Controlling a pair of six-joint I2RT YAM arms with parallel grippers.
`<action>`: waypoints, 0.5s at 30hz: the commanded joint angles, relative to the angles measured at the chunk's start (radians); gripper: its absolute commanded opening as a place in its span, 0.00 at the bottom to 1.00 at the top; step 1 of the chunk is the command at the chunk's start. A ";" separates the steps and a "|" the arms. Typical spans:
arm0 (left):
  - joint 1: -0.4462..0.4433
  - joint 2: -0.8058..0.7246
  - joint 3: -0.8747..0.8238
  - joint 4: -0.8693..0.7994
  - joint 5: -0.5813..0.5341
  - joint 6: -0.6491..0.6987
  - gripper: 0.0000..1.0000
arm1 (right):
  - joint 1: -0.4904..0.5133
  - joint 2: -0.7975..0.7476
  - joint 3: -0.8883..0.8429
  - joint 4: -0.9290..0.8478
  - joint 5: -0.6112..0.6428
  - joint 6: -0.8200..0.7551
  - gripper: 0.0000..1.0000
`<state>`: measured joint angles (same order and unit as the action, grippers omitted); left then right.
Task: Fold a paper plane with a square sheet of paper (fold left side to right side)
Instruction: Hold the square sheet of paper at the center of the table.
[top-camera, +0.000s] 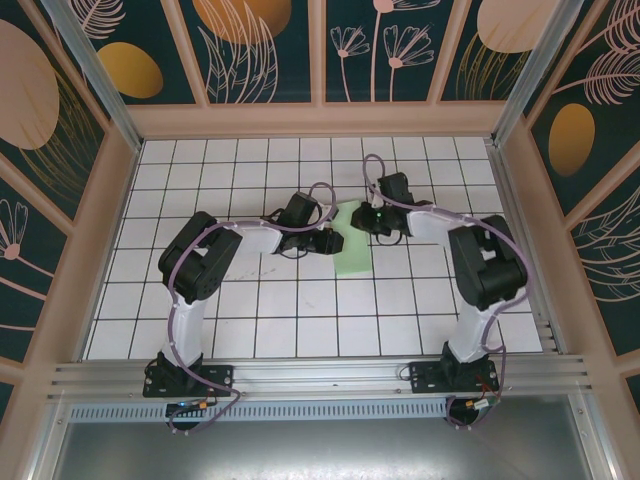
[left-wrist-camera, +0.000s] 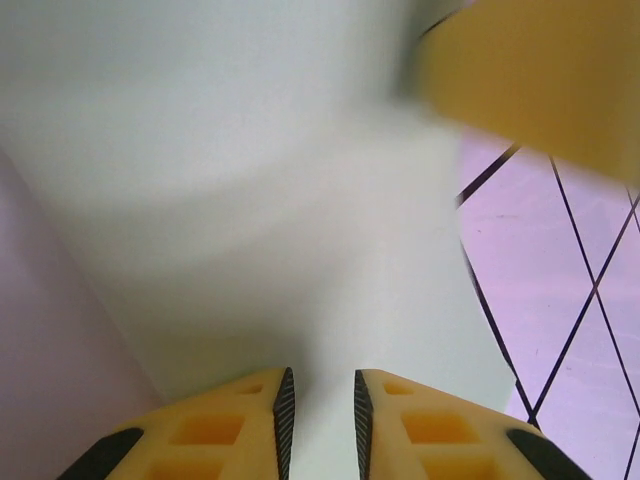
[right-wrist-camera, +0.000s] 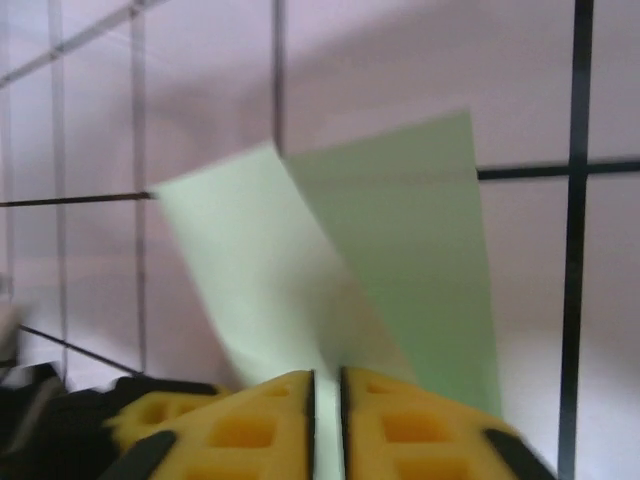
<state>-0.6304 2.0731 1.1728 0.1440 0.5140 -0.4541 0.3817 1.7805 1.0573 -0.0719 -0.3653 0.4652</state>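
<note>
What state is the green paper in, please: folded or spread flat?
Folded: the sheet shows two layers meeting near the fingers, and looks narrow from above.

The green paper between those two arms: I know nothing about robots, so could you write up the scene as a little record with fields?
Surface: white tiled table
Object: pale green sheet of paper, partly folded, one flap raised
Left gripper: at the paper's left edge, paper running between its fingers, grip unclear
Right gripper: slightly open, above the paper

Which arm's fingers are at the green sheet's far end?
The right arm's fingers: they sit at the far end of the square sheet of paper; the left arm's fingers are at its left edge, nearer the bases.
</note>
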 joint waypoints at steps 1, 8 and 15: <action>-0.002 0.040 0.005 -0.064 -0.059 -0.001 0.27 | 0.006 -0.138 -0.050 -0.023 0.046 -0.023 0.22; -0.006 0.042 0.014 -0.085 -0.080 0.002 0.27 | 0.052 -0.254 -0.225 -0.044 -0.013 0.027 0.00; -0.008 0.037 0.022 -0.101 -0.088 0.008 0.27 | 0.088 -0.147 -0.242 -0.053 0.045 0.042 0.00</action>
<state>-0.6380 2.0735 1.1896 0.1078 0.4847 -0.4538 0.4686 1.5948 0.8139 -0.1097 -0.3458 0.4889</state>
